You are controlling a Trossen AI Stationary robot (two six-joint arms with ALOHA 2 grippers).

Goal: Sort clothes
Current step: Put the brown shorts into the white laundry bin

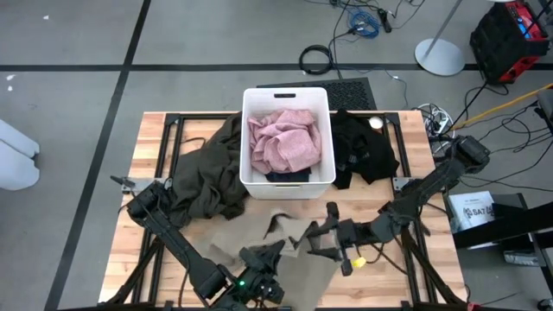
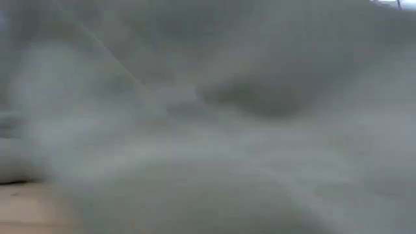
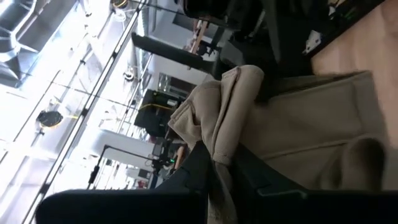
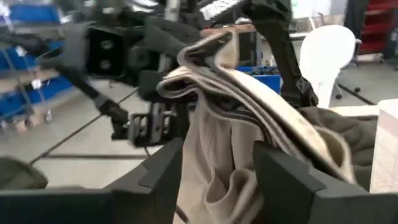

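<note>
A khaki tan garment [image 1: 246, 235] lies at the table's near middle, with a bunched part raised between both grippers. My left gripper [image 1: 278, 251] is shut on that bunch [image 3: 217, 106]. My right gripper [image 1: 318, 240] faces it with its fingers open on either side of the same khaki folds [image 4: 217, 143]. The white bin [image 1: 244, 130] holds a pale pink garment [image 1: 281, 138] lying on a navy one [image 1: 285, 176]. A dark olive garment [image 1: 207, 177] lies left of the bin and a black one [image 1: 363, 151] right of it. My left gripper pinches a bunched fold of the khaki garment [image 3: 219, 158] between its two fingers, several layers thick. The fingers come level from the table's near left. The held bunch is lifted, and the rest of the garment [image 1: 225, 246] lies slack on the table. My right gripper has the khaki folds [image 4: 214, 171] hanging between its open fingers; I cannot tell whether they touch the cloth.
In the low view, blurred grey cloth close to the camera hides nearly all else. Black frame rails [image 1: 173, 121] run along the table's edges. Bare wood [image 1: 415, 259] shows at the near right and along the left edge [image 1: 138, 147].
</note>
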